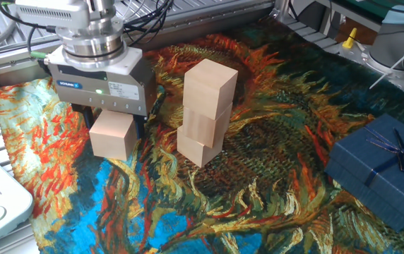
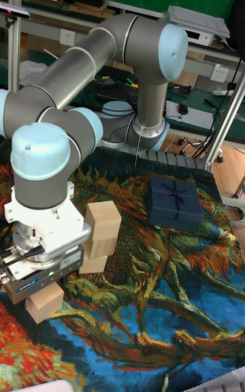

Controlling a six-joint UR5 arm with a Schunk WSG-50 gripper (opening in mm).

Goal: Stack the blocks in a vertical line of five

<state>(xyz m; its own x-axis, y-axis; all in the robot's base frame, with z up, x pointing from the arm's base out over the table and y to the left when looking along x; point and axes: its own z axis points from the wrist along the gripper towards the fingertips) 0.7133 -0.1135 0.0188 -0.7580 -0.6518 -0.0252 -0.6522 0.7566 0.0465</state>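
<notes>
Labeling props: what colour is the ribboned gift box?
Dark blue gift box, ribbon matching; clearest in the fixed view.

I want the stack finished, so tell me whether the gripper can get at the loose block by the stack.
Probably yes. The gripper sits right above the loose block, fingers either side, with the three-block stack standing apart.
</notes>
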